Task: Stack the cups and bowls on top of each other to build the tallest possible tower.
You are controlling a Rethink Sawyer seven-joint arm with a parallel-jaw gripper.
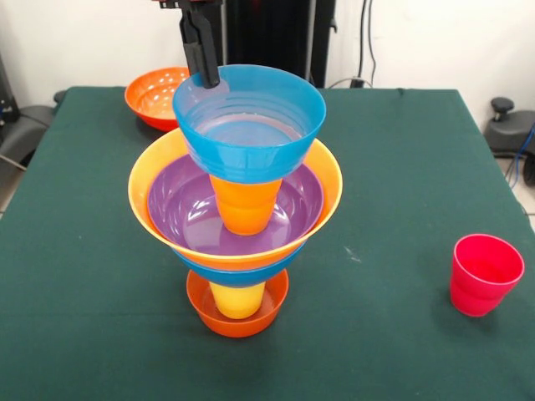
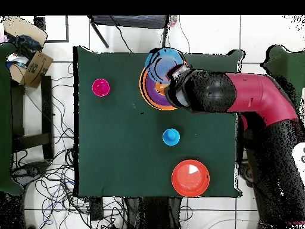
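The tower stands mid-table in the front view. From the bottom it is a small red-orange bowl (image 1: 238,316), a yellow cup (image 1: 237,299), a large blue bowl (image 1: 242,273), a large light orange bowl (image 1: 144,196), a purple bowl (image 1: 180,209), an orange cup (image 1: 245,205) and a teal-blue bowl (image 1: 251,125) on top. My gripper (image 1: 209,81) comes down from above and is shut on the top bowl's far left rim. In the overhead view the arm (image 2: 238,95) covers part of the tower (image 2: 156,74). A pinkish red cup (image 1: 485,273) stands apart.
A medium red-orange bowl (image 1: 155,96) sits at the table's far left corner, and it also shows in the overhead view (image 2: 190,178). A blue cup (image 2: 171,136) stands between it and the tower, hidden in the front view. The pinkish red cup (image 2: 100,87) is alone.
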